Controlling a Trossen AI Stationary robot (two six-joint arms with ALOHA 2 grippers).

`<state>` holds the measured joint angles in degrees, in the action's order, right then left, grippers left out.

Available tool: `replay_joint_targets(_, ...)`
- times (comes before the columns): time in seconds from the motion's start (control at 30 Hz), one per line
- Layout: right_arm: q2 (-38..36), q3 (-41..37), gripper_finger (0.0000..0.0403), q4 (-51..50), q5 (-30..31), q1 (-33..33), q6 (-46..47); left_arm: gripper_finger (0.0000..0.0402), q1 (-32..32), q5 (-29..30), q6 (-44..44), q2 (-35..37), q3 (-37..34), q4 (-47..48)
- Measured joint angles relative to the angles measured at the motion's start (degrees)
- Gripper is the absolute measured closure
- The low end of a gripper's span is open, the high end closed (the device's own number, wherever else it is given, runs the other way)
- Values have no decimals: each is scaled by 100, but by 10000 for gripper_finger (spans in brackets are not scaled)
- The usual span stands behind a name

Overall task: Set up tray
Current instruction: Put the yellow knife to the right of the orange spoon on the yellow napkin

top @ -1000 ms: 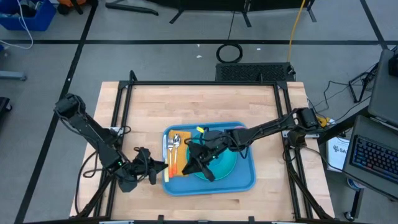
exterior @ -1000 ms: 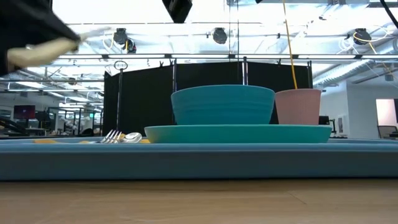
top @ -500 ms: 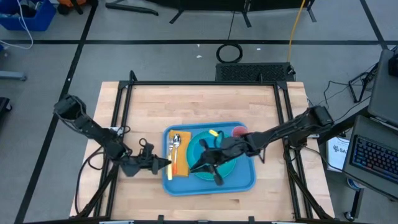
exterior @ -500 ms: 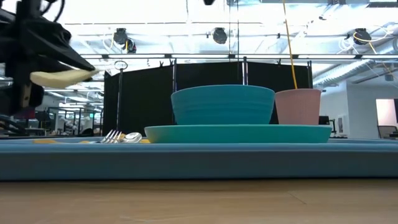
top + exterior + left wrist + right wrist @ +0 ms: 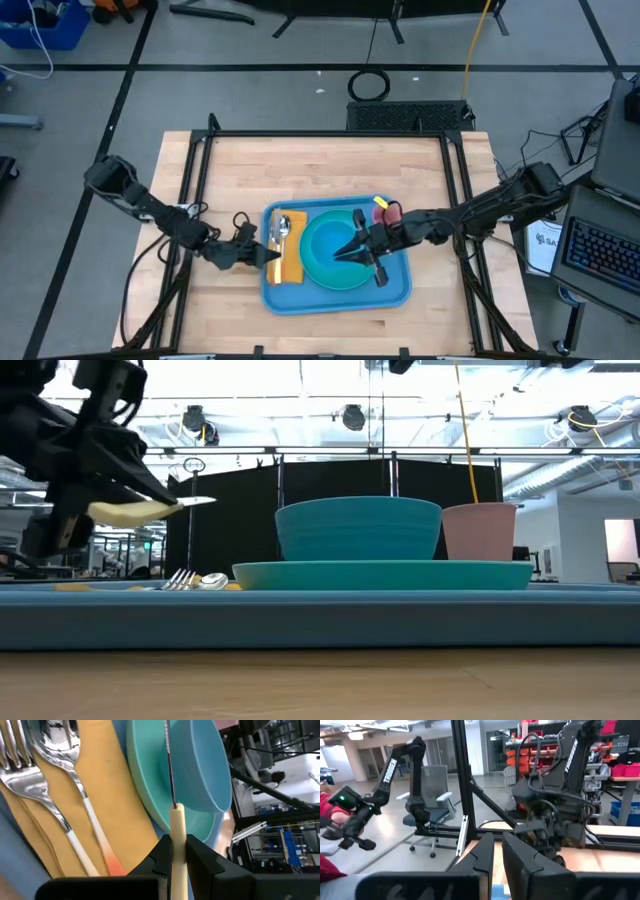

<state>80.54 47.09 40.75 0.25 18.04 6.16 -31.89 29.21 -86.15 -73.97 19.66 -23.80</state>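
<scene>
The large medium-blue rectangular plastic tray [image 5: 395, 292] with a raised rim lies on the light wooden table [image 5: 330, 165], at the near middle. The left gripper [image 5: 176, 851] hovers at the tray's left edge, clenched on a cream-handled table knife [image 5: 176, 827] whose metal blade points ahead over the tray. Just below it lies a folded mustard-yellow cloth napkin [image 5: 112, 815] carrying a silver fork [image 5: 30, 787] and a silver spoon [image 5: 70, 770] side by side. Ahead of the blade tip sits a round teal plastic plate [image 5: 322, 272] with a round teal-blue bowl [image 5: 358, 527] on it. The right gripper [image 5: 358, 250] hangs over the plate's right side, fingers nearly together and holding nothing visible. Just behind it, toward the tray's far right corner, stands a pink plastic cup [image 5: 479, 531].
</scene>
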Motion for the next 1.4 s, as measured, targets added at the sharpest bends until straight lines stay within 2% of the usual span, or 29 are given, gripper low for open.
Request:
replay_joint_targets(0.5, -139, -65, 374, -73, -2, 2, -19, 365, 584, -841, -150, -90, 4, 75)
replay_joint_targets(0.97, -139, -65, 374, -74, -2, 0, -42, 365, 841, -1364, -200, -1382, 313, -740)
replay_joint_targets(1.1, -139, -65, 374, -72, -2, 0, -42, 365, 887, -1395, -191, -1580, 317, -1110)
replay_joint_targets(1.4, -139, -65, 374, -93, -2, 0, -42, 365, 1133, -1672, -113, -1606, 313, -1055)
